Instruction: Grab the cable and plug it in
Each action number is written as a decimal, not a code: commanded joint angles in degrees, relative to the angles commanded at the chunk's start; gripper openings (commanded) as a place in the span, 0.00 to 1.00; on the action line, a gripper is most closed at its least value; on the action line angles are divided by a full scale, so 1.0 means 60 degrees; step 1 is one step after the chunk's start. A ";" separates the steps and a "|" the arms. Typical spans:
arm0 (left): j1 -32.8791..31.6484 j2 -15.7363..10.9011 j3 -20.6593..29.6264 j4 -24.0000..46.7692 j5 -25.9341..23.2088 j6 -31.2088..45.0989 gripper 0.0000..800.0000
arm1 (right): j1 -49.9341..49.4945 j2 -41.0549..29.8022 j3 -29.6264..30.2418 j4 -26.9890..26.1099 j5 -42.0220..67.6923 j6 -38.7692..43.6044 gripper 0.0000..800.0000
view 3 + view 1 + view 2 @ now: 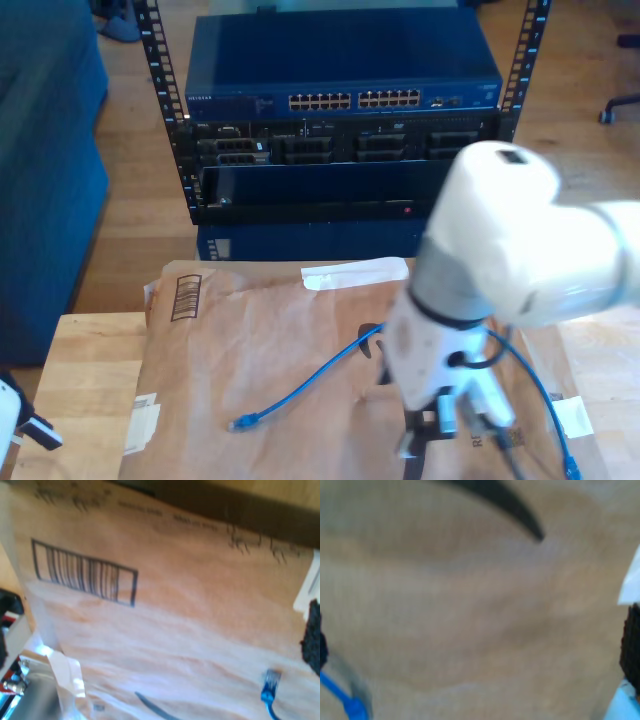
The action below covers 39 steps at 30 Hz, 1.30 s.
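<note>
Lying loose on the brown paper (300, 340), the cable (300, 390), near an arm's claw; both claws open.

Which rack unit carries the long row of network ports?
The blue switch at the rack's top; the black units beneath it show no such row.

Arm (500, 260): a white arm is seen at the exterior view's right, its bulky joint raised and the wrist angled downward.
Wrist: dark fittings are seen at its lower end.
Fingers: they are spread wide open.
</note>
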 joint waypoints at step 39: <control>-0.3326 0.0249 -0.0293 -0.0264 -0.0044 -0.2476 1.00 | 0.1084 0.4205 -0.2125 -0.0630 -0.2095 -0.0777 0.45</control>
